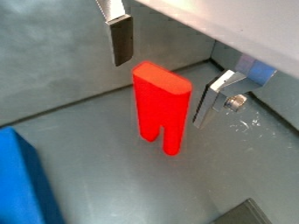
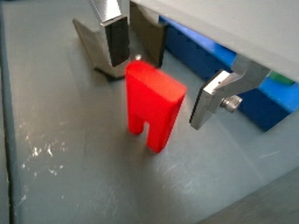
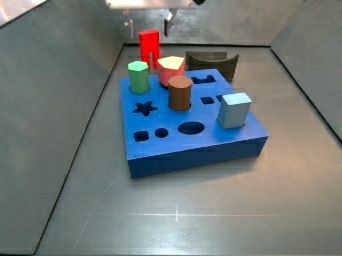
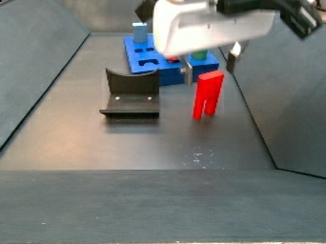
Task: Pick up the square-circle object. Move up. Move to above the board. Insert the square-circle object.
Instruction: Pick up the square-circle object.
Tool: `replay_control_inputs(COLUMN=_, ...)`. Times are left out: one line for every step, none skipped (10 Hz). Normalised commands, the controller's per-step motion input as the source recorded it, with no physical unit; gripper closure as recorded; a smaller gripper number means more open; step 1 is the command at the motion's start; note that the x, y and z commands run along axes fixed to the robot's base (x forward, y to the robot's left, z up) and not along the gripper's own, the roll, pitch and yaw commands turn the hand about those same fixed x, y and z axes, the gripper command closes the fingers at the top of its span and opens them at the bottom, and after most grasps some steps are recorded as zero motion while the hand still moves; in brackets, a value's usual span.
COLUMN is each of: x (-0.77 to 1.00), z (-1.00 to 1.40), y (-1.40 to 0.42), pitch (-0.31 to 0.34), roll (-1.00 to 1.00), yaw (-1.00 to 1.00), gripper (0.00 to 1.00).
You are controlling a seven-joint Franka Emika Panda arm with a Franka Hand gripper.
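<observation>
My gripper (image 1: 163, 63) hangs with its jaws spread wide, holding nothing, the two silver fingers (image 1: 121, 39) flanking the top of the square-circle object (image 1: 162, 107) without touching it. The piece stands upright on the floor, long axis vertical, prongs down, directly below the gap, so I judge a straight descent is what the grasp needs. In a side view it stands just behind the board (image 3: 187, 140), near the fixture (image 4: 132, 92). The fingertips are visible in both side views.

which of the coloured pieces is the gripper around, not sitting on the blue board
The square-circle object, the tall bright red piece with two prongs. It stands alone on the floor behind the board, between the open gripper fingers; the others sit on the board.
</observation>
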Motion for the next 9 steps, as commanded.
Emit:
replay_control_inputs(x=0.0, z=-0.45, y=0.12, pitch=0.0, roll=0.0, yaw=0.0, gripper=0.0)
replay_control_inputs(x=0.0, z=0.0, y=0.0, pitch=-0.011, roll=-0.02, yaw=0.0, gripper=0.0)
replay_control_inputs(x=0.0, z=0.0, y=0.0, pitch=0.0, roll=-0.01, yaw=0.0, gripper=0.0)
replay_control_inputs(x=0.0, z=-0.02, y=0.0, pitch=0.0, roll=0.0, yaw=0.0, gripper=0.0)
replay_control_inputs(x=-0.14, z=-0.24, y=0.0, pitch=-0.034, roll=0.06, yaw=0.0, gripper=0.0)
replay_control_inputs(x=0.0, z=0.0, y=0.0, pitch=0.0, roll=0.01, yaw=0.0, gripper=0.0)
replay_control_inputs(x=0.0, z=0.0, y=0.0, pitch=0.0, roll=0.0, yaw=0.0, gripper=1.0)
replay_control_inputs(x=0.0, z=0.0, y=0.0, pitch=0.0, roll=0.0, yaw=0.0, gripper=1.0)
replay_control_inputs(x=0.0, z=0.0, y=0.0, pitch=0.0, roll=0.0, yaw=0.0, gripper=1.0)
